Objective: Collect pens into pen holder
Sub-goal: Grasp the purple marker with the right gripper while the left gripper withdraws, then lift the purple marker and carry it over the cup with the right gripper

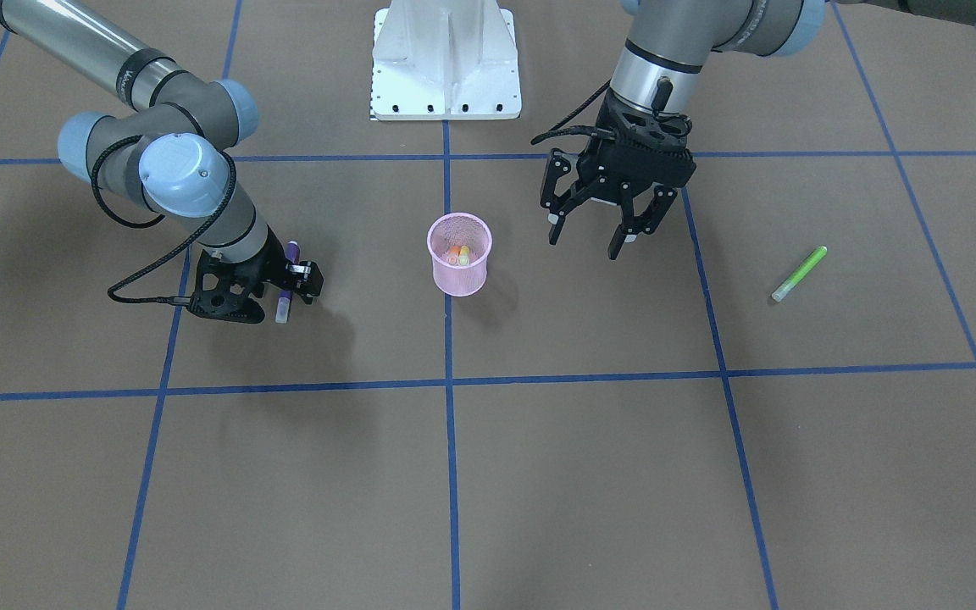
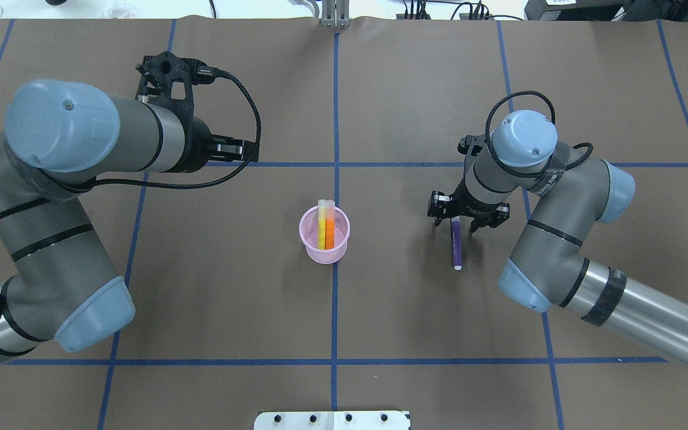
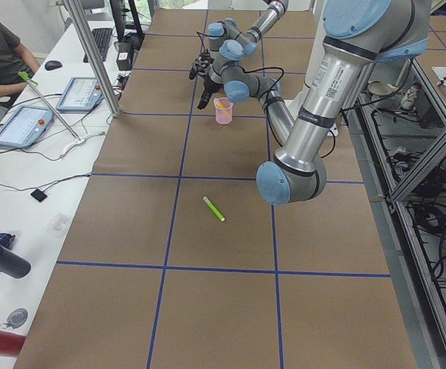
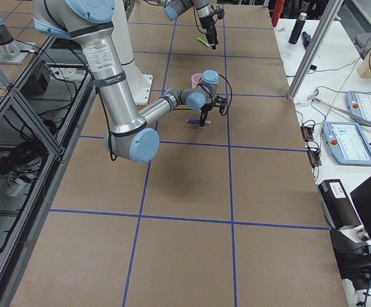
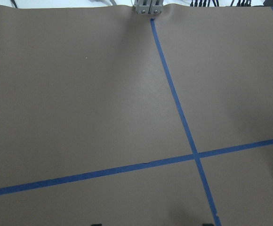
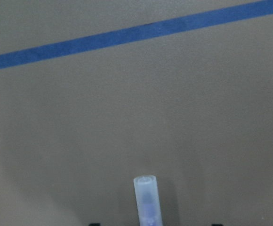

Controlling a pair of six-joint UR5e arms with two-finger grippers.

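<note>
The right end effector [image 2: 466, 222] is low over the counter [image 1: 590, 474]. Its fingers are spread wide on either side of the purple pen [image 2: 455, 243], which lies flat and is not clamped. The left end effector [image 1: 587, 241] hangs wide open and holds nothing, near the pink pen holder [image 1: 460, 269]. The holder contains the yellow pen [image 2: 322, 230] and the orange pen [image 2: 330, 230]. The green pen [image 1: 800, 273] lies well apart. Lettering on the left arm [image 3: 321, 84] is too small to read.

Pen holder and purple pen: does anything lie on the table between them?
No. In the overhead view, the stretch between the pen holder and the purple pen is bare brown table, and the front-facing view agrees.
</note>
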